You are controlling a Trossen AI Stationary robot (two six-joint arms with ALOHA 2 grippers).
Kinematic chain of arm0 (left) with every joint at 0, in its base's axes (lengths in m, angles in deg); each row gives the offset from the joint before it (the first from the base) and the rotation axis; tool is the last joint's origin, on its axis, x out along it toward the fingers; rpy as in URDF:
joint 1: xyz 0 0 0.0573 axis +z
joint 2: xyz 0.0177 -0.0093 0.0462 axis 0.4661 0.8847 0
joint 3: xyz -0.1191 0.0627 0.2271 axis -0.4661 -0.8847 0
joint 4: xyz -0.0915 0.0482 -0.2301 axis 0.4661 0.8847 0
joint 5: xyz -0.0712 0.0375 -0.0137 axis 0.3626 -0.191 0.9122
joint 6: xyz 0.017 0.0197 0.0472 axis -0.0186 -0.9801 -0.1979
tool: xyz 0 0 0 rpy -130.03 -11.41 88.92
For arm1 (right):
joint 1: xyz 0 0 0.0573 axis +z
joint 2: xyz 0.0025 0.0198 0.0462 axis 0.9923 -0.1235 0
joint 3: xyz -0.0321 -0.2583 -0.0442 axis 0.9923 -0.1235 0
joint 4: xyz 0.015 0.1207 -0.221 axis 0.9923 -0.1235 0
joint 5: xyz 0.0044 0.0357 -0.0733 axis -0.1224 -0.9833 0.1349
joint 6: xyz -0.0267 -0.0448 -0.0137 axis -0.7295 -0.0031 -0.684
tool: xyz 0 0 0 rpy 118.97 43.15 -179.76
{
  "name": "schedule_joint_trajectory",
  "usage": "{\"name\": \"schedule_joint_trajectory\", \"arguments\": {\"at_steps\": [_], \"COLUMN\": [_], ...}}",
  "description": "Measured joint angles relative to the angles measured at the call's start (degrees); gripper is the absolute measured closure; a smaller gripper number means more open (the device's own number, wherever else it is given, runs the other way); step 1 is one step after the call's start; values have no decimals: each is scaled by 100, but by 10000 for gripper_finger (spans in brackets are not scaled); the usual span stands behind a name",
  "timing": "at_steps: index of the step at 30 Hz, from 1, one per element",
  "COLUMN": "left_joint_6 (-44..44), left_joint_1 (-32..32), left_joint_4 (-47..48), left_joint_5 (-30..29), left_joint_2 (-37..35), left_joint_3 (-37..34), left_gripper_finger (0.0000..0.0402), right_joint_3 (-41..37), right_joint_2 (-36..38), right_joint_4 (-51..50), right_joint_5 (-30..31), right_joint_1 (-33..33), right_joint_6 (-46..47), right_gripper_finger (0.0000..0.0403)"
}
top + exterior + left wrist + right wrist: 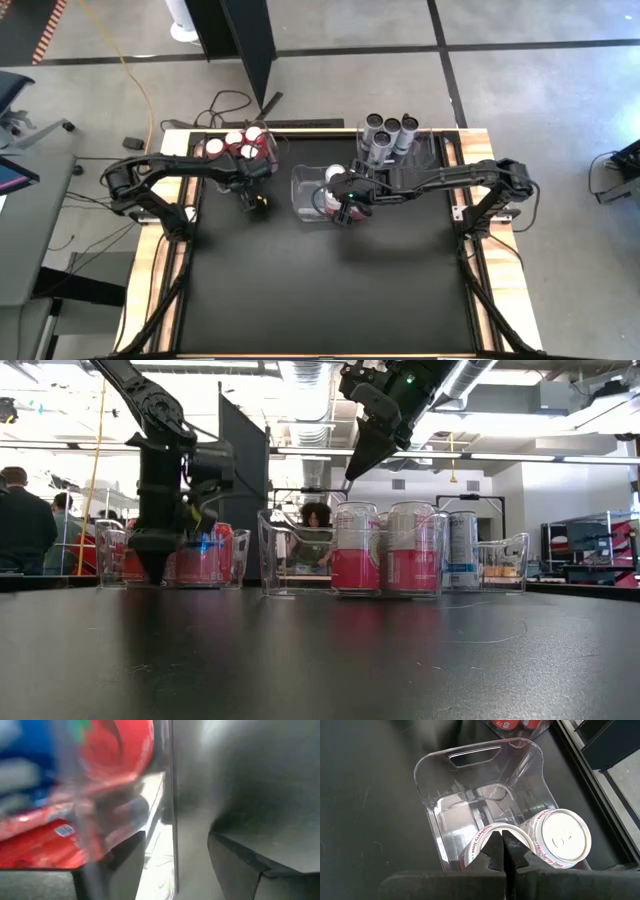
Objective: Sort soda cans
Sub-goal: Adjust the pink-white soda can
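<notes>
Several red soda cans [240, 145] stand in a clear bin [270, 130] at the far left. My left gripper [175, 865] is open and points down at that bin's near wall [168, 795], with red cans [115, 745] showing through it. Several pink-and-white cans [565, 837] stand in the middle bin [470, 757]. My right gripper [504, 847] hangs shut above them, clear of their tops [357, 508]. Several silver cans [388, 130] fill a third bin at the far right. My left gripper's open fingers [125, 865] stand on either side of the red-can bin's near wall edge; whether either finger touches the plastic, I cannot tell.
The left and right clear bins sit along the far edge of the black tabletop [320, 290], the middle one nearer. The near half of the table is bare mat. People and shelving show in the room beyond the table [25, 520].
</notes>
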Motion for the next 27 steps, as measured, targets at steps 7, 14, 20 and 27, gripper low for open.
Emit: {"name": "schedule_joint_trajectory", "arguments": {"at_steps": [7,14,20,27], "left_joint_6": [-50,-62,72,446], "left_joint_1": [-47,-318,-649,-1166], "left_joint_4": [18,19,-115,-50], "left_joint_5": [6,15,807,902], "left_joint_2": [-730,-1997,-2938,-3057], "left_joint_3": [129,134,141,142], "left_gripper_finger": [182,182,182,182], "right_joint_3": [0,0,0,0], "right_joint_2": [0,0,0,-35], "right_joint_4": [0,41,206,-189], "right_joint_5": [0,0,-536,-1977], "right_joint_1": [0,40,321,716], "right_joint_6": [0,-193,-797,-780], "right_gripper_finger": [401,401,401,401]}}
